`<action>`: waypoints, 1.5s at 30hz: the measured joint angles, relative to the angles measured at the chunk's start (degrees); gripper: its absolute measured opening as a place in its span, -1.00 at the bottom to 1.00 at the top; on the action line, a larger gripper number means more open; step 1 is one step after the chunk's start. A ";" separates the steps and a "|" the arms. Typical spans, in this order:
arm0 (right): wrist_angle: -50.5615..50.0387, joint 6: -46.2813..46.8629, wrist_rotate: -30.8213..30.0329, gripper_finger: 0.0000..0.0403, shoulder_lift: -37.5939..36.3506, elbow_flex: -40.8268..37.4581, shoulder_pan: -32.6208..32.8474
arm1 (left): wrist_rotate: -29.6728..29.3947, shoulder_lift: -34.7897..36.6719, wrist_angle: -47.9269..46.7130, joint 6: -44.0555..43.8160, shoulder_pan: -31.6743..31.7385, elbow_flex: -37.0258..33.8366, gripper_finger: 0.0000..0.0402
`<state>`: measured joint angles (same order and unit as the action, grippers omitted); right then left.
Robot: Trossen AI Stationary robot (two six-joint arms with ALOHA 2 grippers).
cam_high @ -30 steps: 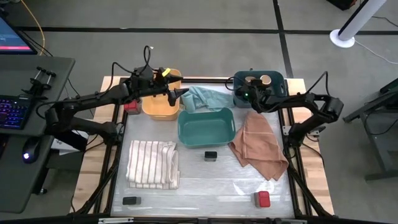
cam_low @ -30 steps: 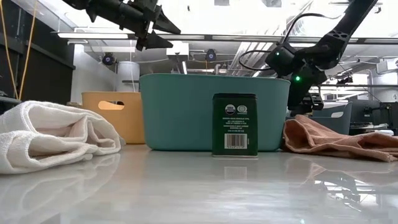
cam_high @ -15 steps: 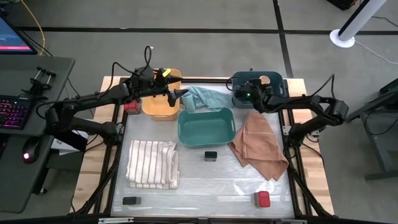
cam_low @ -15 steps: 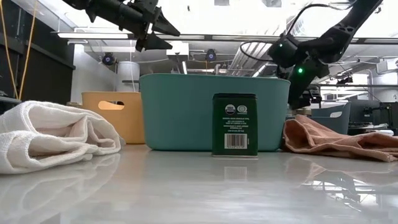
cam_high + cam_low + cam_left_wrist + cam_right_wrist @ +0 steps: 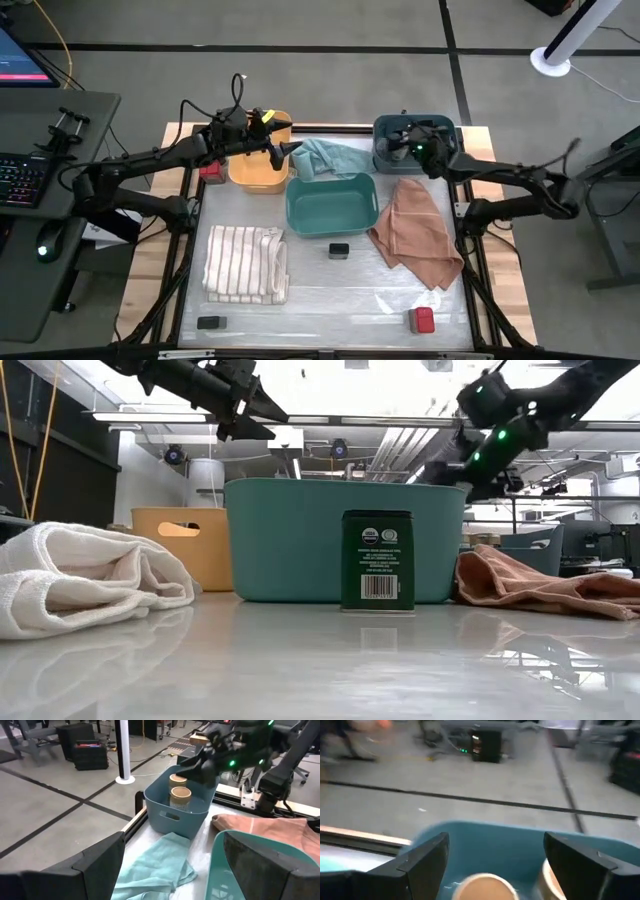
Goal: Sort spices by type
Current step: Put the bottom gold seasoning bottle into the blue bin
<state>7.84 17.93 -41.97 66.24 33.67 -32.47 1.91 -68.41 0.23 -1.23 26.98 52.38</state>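
Two round jars with tan lids (image 5: 180, 795) stand in the dark blue bin (image 5: 172, 812) at the table's far right. My right gripper (image 5: 400, 138) hovers open above that bin, with one tan lid (image 5: 487, 887) below its fingers. A black tin (image 5: 338, 250) stands on the table in front of the teal bin (image 5: 291, 205). A second black tin (image 5: 209, 322) lies near the near left corner, and a red-topped jar (image 5: 423, 320) sits near the near right. Another red-topped jar (image 5: 211, 172) rests beside the orange bin (image 5: 240, 177). My left gripper (image 5: 296, 150) is held open in the air between the orange bin and the teal cloth (image 5: 335, 158).
A striped towel (image 5: 245, 262) lies folded at the near left, and a tan cloth (image 5: 415, 235) is spread to the right of the teal bin. The crumpled teal cloth lies between the orange and blue bins. A desk with a keyboard stands off the table's left.
My right gripper has risen and moved toward the table's far edge, still over the blue bin, now covering the tan lids in the high view. Its arm has stretched out, with the elbow swinging toward the right.
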 joint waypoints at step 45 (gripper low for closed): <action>-60.83 2.57 32.62 -1.00 28.27 37.65 -5.39 | -2.82 -0.04 -0.04 -3.12 0.00 0.02 0.61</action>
<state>-52.99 20.51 -9.35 94.51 71.32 -37.86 -0.91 -68.45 0.19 -4.35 26.98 52.40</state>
